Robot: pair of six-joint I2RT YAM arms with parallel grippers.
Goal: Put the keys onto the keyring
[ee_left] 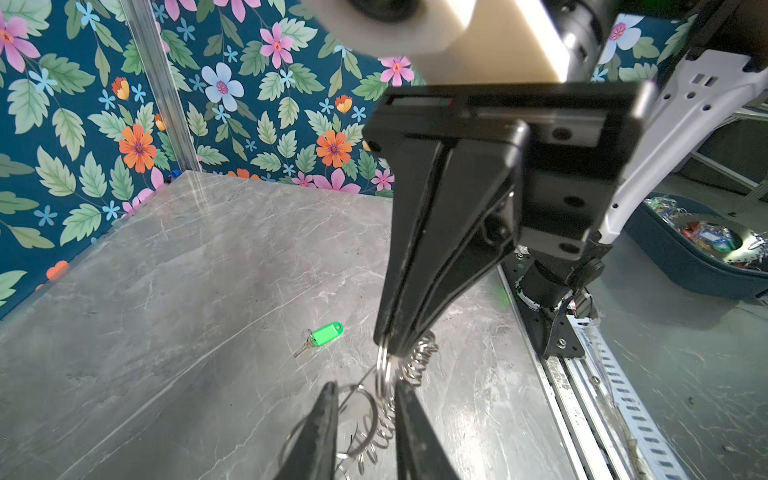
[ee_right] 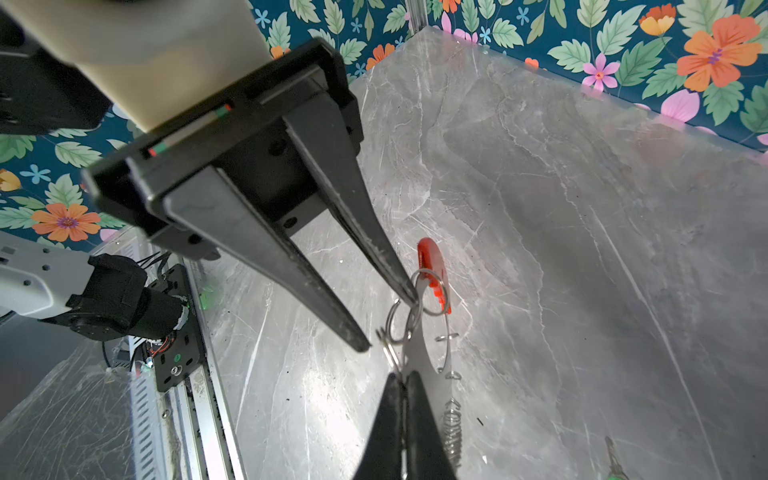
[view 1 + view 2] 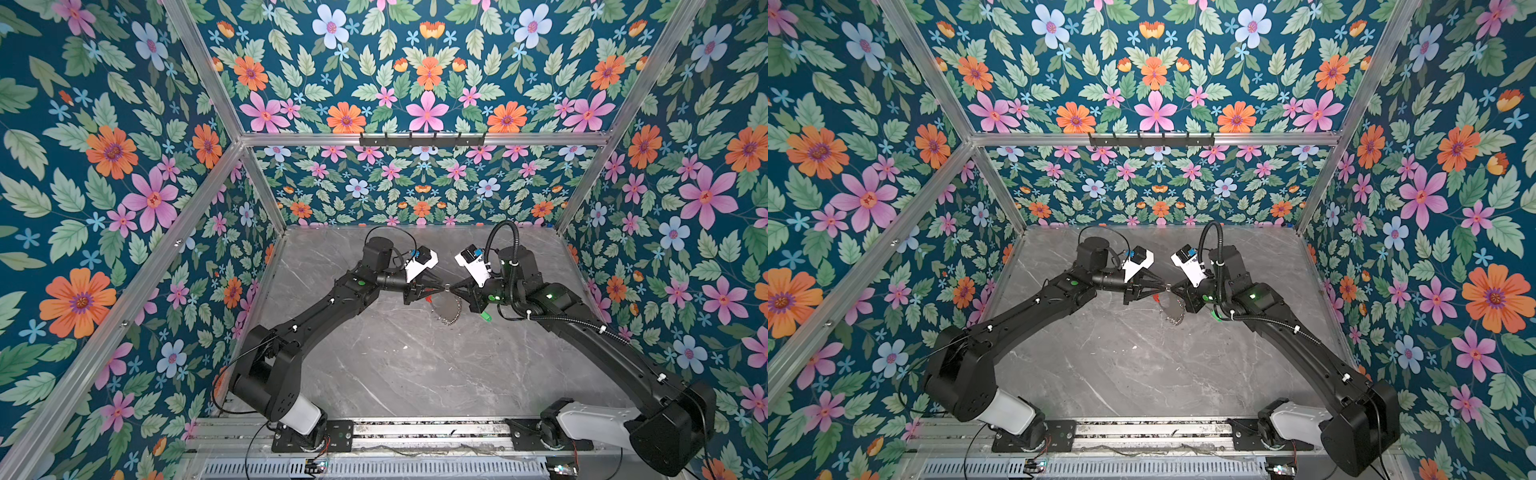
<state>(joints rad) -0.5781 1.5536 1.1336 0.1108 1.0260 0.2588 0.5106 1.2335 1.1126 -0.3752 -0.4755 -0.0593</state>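
Observation:
The keyring (image 3: 451,309) (image 3: 1174,309), a grey metal ring with a red arc (image 2: 432,266) and silver loops (image 1: 419,361), hangs above the table between both arms. My right gripper (image 2: 401,376) (image 3: 452,287) is shut on a silver loop at the keyring's rim and holds it up. Facing it, my left gripper (image 1: 365,386) (image 2: 386,322) (image 3: 441,287) stands open, its fingertips among the loops at the top of the ring, one fingertip (image 2: 409,296) touching a loop. The green-headed key (image 1: 326,333) (image 3: 485,316) lies flat on the table under the right arm, apart from both grippers.
The grey marble table (image 3: 395,365) is boxed in by flowered walls and aluminium posts. A black hook rail (image 3: 422,140) hangs on the back wall. The arms' mounting rail (image 3: 415,432) runs along the front edge. A dark bin (image 1: 698,249) of oddments sits outside the cell.

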